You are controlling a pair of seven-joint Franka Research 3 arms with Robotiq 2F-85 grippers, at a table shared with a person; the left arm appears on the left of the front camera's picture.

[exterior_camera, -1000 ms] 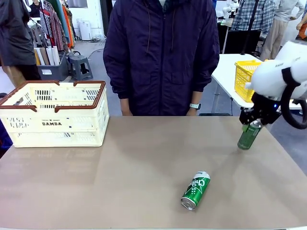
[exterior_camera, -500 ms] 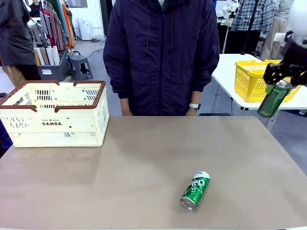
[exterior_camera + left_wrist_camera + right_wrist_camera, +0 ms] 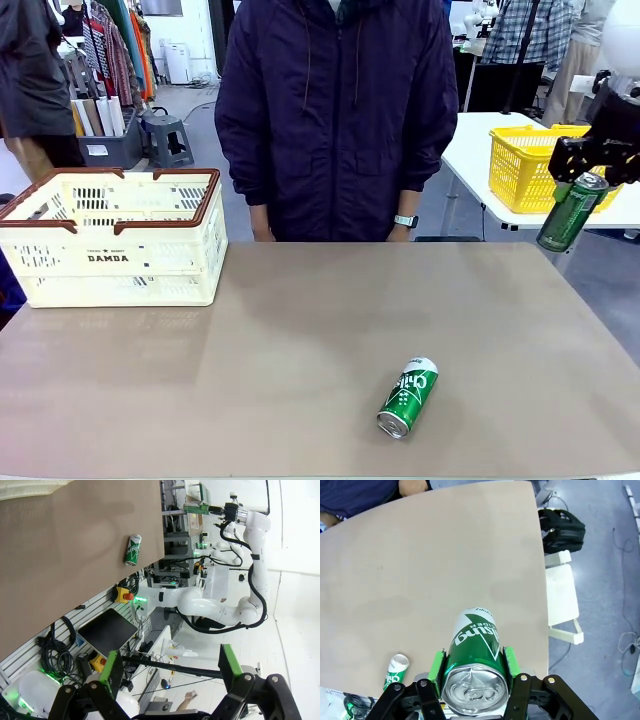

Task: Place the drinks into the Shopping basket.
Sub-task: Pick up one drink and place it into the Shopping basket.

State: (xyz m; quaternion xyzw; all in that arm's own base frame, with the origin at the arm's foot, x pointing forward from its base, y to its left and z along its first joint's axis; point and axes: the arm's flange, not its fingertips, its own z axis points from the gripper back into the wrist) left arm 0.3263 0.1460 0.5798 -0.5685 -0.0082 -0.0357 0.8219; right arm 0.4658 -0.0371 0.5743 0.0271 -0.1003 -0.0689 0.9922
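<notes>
A green drink can [image 3: 565, 220] hangs tilted in the air past the table's right far corner, with my right gripper [image 3: 588, 176] shut on its top end. In the right wrist view that can [image 3: 475, 640] sits between the green pads [image 3: 438, 666], high above the table. A second green can [image 3: 408, 398] lies on its side near the table's front edge, right of the middle; it also appears as a can [image 3: 395, 670] and a can [image 3: 133, 550]. The cream Shopping basket [image 3: 110, 262] with a brown rim stands at the far left. My left gripper [image 3: 170, 665] is open and off the table.
A person in a dark jacket [image 3: 340, 120] stands at the far edge, hands partly in view. A yellow mesh basket [image 3: 515, 165] sits on a white table behind the held can. The brown table [image 3: 300, 330] is bare between the cream basket and the lying can.
My right gripper has lifted its green can off the table's right edge, up and to the right, then dipped slightly. The lying can and the basket have not moved.
</notes>
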